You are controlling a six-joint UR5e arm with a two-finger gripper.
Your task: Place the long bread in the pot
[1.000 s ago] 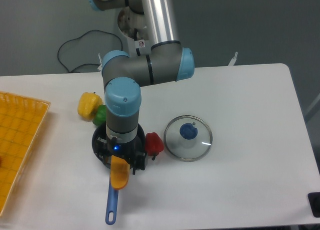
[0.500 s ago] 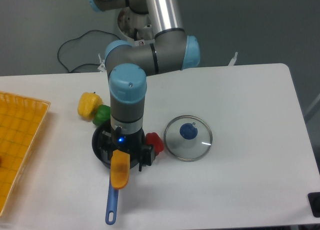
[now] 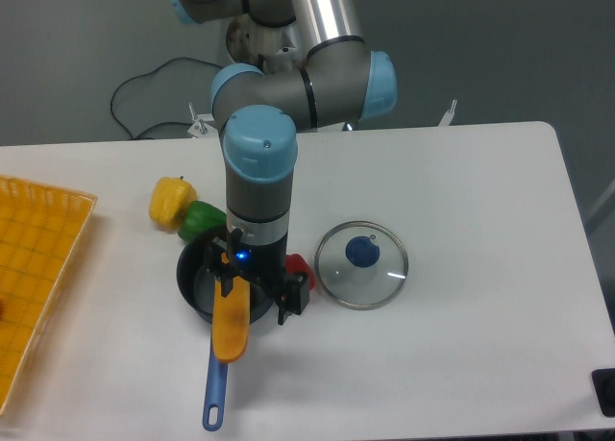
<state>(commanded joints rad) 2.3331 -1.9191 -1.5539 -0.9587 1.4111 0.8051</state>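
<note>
Near the table's (image 3: 480,220) middle, the hand (image 3: 258,289) hangs released over the pot (image 3: 195,278), long bread (image 3: 230,322) resting across its rim.

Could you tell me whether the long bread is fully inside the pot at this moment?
No. The long bread lies tilted across the pot rim, its lower end sticking out over the blue handle.

No words or numbers are showing clearly enough to read. A small white sticker (image 3: 274,82) with a red mark is sitting on the arm (image 3: 317,71), up near its base, but it is too tiny and blurry to make out what it is saying.
</note>
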